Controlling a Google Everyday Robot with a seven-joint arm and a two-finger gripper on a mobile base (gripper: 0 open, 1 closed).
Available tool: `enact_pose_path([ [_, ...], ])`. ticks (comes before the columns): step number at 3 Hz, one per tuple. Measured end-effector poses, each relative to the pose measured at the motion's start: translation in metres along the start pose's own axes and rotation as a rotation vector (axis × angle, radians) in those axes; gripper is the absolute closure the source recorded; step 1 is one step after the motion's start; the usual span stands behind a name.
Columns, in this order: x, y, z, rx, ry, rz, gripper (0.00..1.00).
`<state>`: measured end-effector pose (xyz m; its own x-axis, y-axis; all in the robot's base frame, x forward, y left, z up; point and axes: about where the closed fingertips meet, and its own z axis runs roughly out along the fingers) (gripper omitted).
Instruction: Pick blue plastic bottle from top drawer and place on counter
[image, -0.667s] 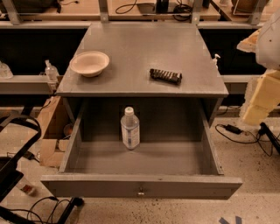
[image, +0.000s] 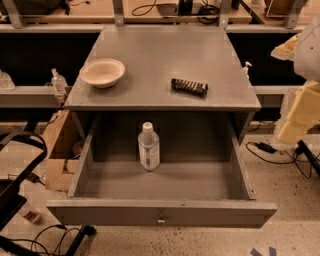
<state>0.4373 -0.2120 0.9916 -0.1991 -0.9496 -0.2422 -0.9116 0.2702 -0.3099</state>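
One small blue plastic bottle (image: 148, 146) with a white cap stands upright at the back of the open grey metal top drawer (image: 160, 212). On the flat grey counter (image: 160, 50) sit one pale round bowl (image: 102, 72) and one dark ribbed bar (image: 189, 86). My gripper is in view at the right edge, and it is open.

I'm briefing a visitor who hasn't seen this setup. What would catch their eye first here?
The open drawer in front, with a small bottle standing upright near its back. Then the counter above, carrying a pale bowl on the left and a dark ridged bar on the right. The pale tool sits at the right edge.
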Motion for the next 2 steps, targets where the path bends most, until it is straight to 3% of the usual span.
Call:
enact_pose_path([
  [2, 0.012, 0.009, 0.026, -0.01, -0.217, -0.005, 0.0],
])
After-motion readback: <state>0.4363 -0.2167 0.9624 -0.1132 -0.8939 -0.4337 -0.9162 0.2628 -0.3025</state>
